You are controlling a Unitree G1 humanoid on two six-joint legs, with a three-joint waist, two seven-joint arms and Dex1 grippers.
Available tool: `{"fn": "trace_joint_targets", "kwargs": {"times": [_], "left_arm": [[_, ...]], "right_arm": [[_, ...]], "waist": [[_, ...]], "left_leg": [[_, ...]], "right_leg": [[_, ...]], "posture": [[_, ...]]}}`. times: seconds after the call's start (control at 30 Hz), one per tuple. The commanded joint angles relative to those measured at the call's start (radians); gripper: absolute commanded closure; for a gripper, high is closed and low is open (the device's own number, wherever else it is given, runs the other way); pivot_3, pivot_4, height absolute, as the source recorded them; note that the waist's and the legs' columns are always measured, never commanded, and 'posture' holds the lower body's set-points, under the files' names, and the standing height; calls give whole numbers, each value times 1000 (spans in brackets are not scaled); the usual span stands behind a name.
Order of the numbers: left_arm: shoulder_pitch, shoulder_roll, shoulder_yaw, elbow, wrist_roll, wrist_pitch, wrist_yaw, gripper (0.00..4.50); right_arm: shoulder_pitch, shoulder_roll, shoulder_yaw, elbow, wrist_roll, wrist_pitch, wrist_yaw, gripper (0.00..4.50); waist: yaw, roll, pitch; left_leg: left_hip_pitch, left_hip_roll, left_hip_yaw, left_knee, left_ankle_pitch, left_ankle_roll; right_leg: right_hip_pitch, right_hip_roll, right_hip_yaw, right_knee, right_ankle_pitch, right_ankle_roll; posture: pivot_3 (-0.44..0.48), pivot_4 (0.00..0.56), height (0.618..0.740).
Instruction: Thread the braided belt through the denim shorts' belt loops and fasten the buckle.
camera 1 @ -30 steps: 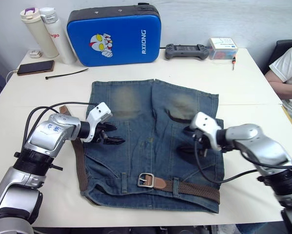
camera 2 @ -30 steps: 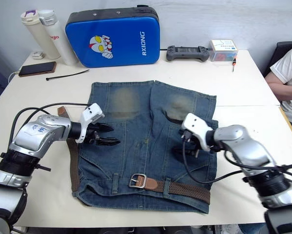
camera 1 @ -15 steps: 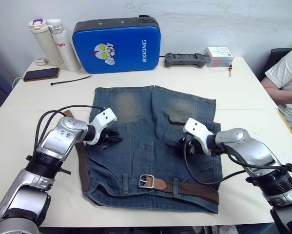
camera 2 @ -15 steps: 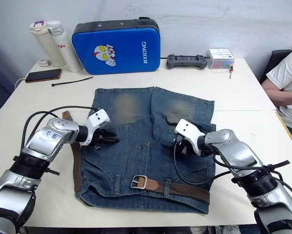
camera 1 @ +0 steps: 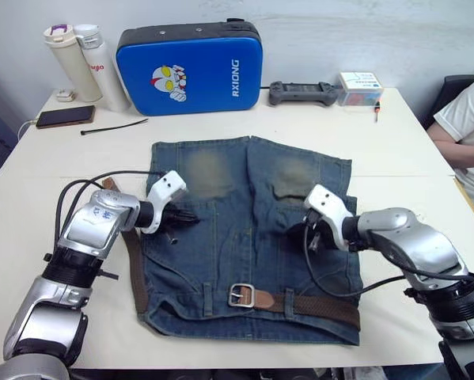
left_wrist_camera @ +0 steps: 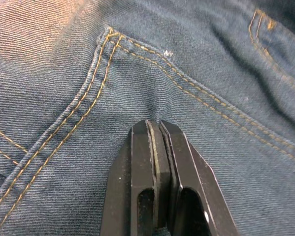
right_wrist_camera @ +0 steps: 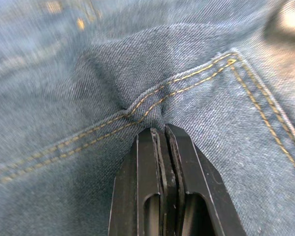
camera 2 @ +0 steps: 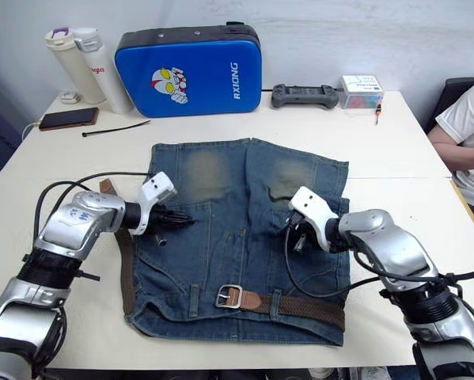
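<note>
The braided belt (camera 1: 324, 302) lies along the waistband at the near edge of the denim shorts (camera 1: 248, 237), which are spread flat on the white table (camera 1: 395, 142) with the legs pointing away from the robot. The strap runs under the belt loops (camera 1: 289, 302) on the right half of the waistband, and its tan leather end and the buckle (camera 1: 239, 296) rest near the middle; the other length of strap trails off the shorts' left side and up the table. The buckle does not look fastened.

The left gripper (left_wrist_camera: 157, 130) has its fingers pressed together on a pinch of denim beside a pocket seam, and the right gripper (right_wrist_camera: 159, 135) is likewise closed on a raised fold along a stitched seam. Both grips sit mid-leg, well apart from the belt.

The risk from here is that pulling on the cloth drags the whole garment. Denim is heavy but slides easily on a smooth tabletop, so the waistband could bunch and the strap could slip back out of the loops it has passed. A thin pinch may also slip free under tension, letting the cloth spring back unevenly.

The denim is a coarse twill with orange double stitching and faded yellowish patches on both legs. The belt is a dark woven strap, flexible and ridged, likely to catch on narrow loops. The buckle is a small, hard silver frame.
</note>
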Motion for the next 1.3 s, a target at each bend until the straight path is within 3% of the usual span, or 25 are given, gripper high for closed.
{"fn": "trace_joint_targets", "kwargs": {"times": [0.03, 0.2, 0.3, 0.5, 0.7, 0.83, 0.87, 0.97, 1.13, 1.17, 1.3], "left_arm": [[-102, -30, 58, 58, -6, -45, 24, 4464], [-198, -80, 20, 247, 74, -188, 50, 4464], [-277, -124, 0, 451, 141, -336, 84, 4464], [-392, -202, 45, 775, 188, -533, 179, 4464], [-421, -237, 73, 870, 189, -572, 162, 4464], [-393, -230, 66, 820, 196, -554, 113, 4464], [-389, -225, 86, 799, 175, -523, 100, 3763], [-369, -187, 145, 689, 118, -387, 71, 2815], [-290, -117, 259, 376, 5, -50, 97, 432], [-272, -111, 295, 310, -19, 11, 128, 62], [-223, -77, 416, 101, -28, 330, 319, 62]], "right_arm": [[-93, 12, -53, 55, -21, -48, -34, 4500], [-181, 54, -1, 257, -106, -172, -59, 4500], [-260, 101, 25, 456, -179, -295, -84, 4500], [-348, 173, 50, 758, -277, -505, -116, 4500], [-383, 211, 22, 896, -311, -605, -133, 4500], [-375, 221, -22, 863, -266, -578, -82, 4500], [-374, 217, -29, 838, -261, -563, -74, 3797], [-373, 198, -63, 727, -222, -485, -25, 2786], [-343, 149, -88, 489, -140, -325, 69, 237], [-331, 140, -84, 441, -127, -312, 87, 0], [-270, 123, -53, 238, -60, -279, 177, 0]], "waist": [[0, 0, 0], [-3, 0, 0], [-4, -1, 1], [-4, -2, 2], [-6, -2, 2], [-6, -2, 2], [-6, -2, 2], [-11, -1, 2], [-27, -1, 2], [-27, -1, 2], [-28, -1, 2]], "left_leg": [[-5, -1, 0, 2, 1, -1], [-6, -1, 1, 1, 2, -2], [-6, -1, 3, 1, 4, -4], [-14, -2, 3, 2, 6, -5], [-19, -2, 6, 4, 7, -7], [-19, -2, 6, 5, 7, -7], [-19, -2, 6, 5, 7, -7], [-19, -2, 6, 4, 7, -7], [-20, -2, 5, 3, 7, -8], [-19, -2, 4, 2, 7, -8], [-19, -2, 4, 3, 7, -9]], "right_leg": [[-5, 0, 0, 4, 0, 0], [-7, 0, 1, 4, 0, 0], [-8, 0, 1, 6, 0, 0], [-17, -1, 1, 11, 0, 1], [-25, -1, 2, 15, 1, 1], [-24, -1, 2, 16, 1, 1], [-24, -1, 2, 17, 1, 1], [-25, -1, 2, 17, 1, 1], [-26, -1, 2, 19, 1, 1], [-26, -1, 2, 19, 1, 1], [-26, 0, 2, 21, 1, 1]], "posture": [[0, 150, 740], [0, 150, 740], [0, 150, 740], [0, 150, 740], [0, 150, 740], [0, 150, 740], [0, 150, 740], [0, 150, 740], [0, 150, 740], [0, 150, 740], [0, 150, 740]]}}
